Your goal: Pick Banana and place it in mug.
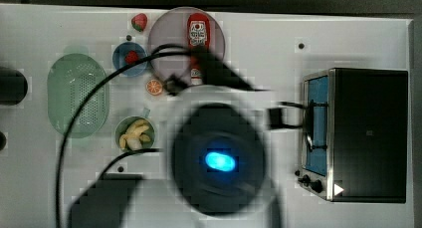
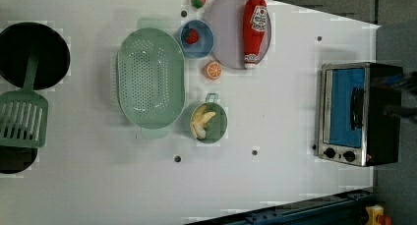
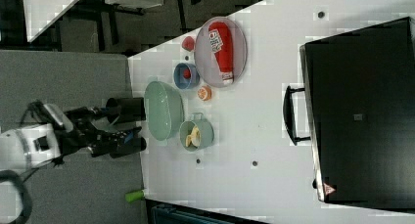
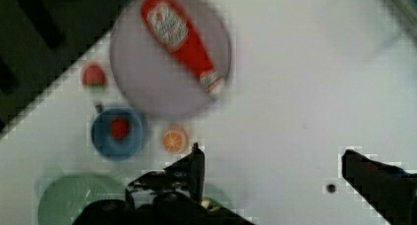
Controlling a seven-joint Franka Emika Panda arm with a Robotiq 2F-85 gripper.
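The pale-yellow banana point(image 1: 133, 136) lies inside the small teal-green mug point(image 1: 152, 138), which stands just beside the green basket. The left view shows the same banana point(image 2: 201, 122) resting in the mug point(image 2: 221, 125), and so does the right view, with the banana point(image 3: 194, 136) in the mug point(image 3: 206, 133). My gripper point(image 4: 271, 156) hangs well above the table, open, its two dark fingers point(image 4: 195, 158) far apart with nothing between them. In the right view the gripper point(image 3: 131, 136) is off the table's edge. The arm's blurred dark body covers the middle of the top view.
An oval green perforated basket point(image 2: 150, 77), a blue bowl point(image 2: 201, 45) holding a strawberry, an orange slice point(image 2: 213, 70) and a plate point(image 2: 228, 33) with a ketchup bottle point(image 2: 254, 31) crowd the area around the mug. A toaster oven point(image 2: 351, 114) stands at the left view's right.
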